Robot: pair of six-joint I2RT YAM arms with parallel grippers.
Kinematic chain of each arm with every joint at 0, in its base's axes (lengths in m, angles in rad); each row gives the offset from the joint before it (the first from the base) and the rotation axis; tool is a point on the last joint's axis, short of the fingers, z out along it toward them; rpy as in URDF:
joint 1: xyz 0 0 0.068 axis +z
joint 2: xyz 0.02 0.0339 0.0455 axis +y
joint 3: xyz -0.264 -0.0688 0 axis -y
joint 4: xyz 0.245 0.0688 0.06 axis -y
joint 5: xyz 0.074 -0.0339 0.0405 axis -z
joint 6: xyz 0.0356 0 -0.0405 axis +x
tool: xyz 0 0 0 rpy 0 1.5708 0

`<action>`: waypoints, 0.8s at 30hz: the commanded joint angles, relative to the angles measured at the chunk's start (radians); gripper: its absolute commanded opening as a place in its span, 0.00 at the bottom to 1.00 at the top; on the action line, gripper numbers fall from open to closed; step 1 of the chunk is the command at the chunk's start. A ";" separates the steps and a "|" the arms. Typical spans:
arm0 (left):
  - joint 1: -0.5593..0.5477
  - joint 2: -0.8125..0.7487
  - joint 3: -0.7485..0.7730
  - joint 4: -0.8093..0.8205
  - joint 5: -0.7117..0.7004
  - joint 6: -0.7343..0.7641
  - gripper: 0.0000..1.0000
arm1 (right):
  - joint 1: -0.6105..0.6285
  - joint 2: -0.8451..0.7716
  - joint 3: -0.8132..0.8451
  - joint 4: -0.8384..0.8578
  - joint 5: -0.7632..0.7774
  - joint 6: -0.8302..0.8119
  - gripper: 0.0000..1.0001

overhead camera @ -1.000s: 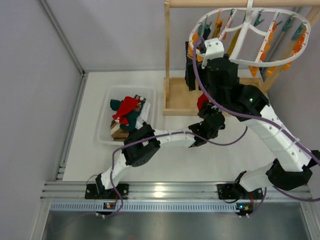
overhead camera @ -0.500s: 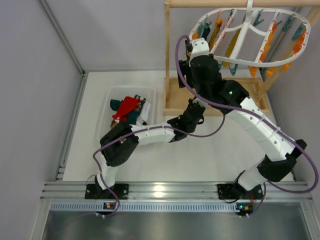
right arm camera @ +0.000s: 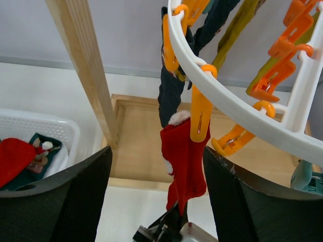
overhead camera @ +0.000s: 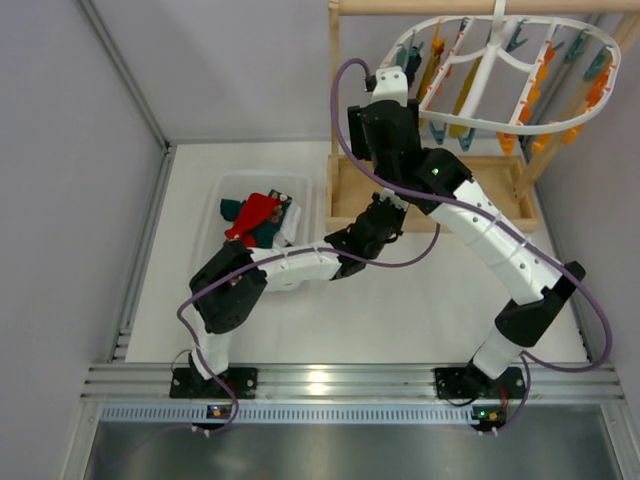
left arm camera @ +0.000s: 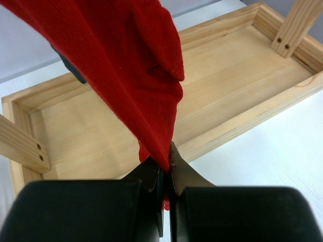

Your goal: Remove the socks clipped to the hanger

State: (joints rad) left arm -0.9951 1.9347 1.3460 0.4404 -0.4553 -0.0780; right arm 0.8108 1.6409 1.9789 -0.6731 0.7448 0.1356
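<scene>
A red sock with a white cuff hangs from an orange clothespin on the white hanger ring. My left gripper is shut on the sock's lower tip, just above the near edge of the wooden tray; it also shows under the sock in the right wrist view. My right gripper is open, with a finger on either side of the sock, not touching it. A dark teal sock and a mustard sock hang behind. From above, the right gripper is at the hanger's left end.
The wooden stand's post rises left of the sock and its tray base lies below. A white bin at the left holds a red sock and teal fabric. Many orange and teal pins hang round the ring.
My right arm has swung left along the ring to its left end. My left gripper has turned but barely moved from its place.
</scene>
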 commanded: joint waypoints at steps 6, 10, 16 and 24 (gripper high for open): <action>-0.120 -0.051 0.021 0.006 -0.204 0.053 0.00 | -0.009 0.013 0.045 0.060 0.128 0.030 0.70; -0.169 -0.030 0.059 -0.008 -0.206 0.069 0.00 | -0.015 -0.071 -0.011 0.011 0.074 0.061 0.70; -0.200 0.033 0.175 -0.057 -0.197 0.101 0.00 | -0.087 -0.305 -0.173 -0.035 -0.249 0.094 0.75; -0.197 0.237 0.450 -0.172 -0.185 0.152 0.00 | -0.263 -0.506 -0.200 -0.184 -0.416 0.021 0.78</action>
State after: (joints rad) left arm -1.1908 2.0918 1.6909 0.3412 -0.6552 0.0399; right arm 0.6144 1.1660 1.7733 -0.7609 0.4206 0.1917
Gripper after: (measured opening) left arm 0.020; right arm 0.774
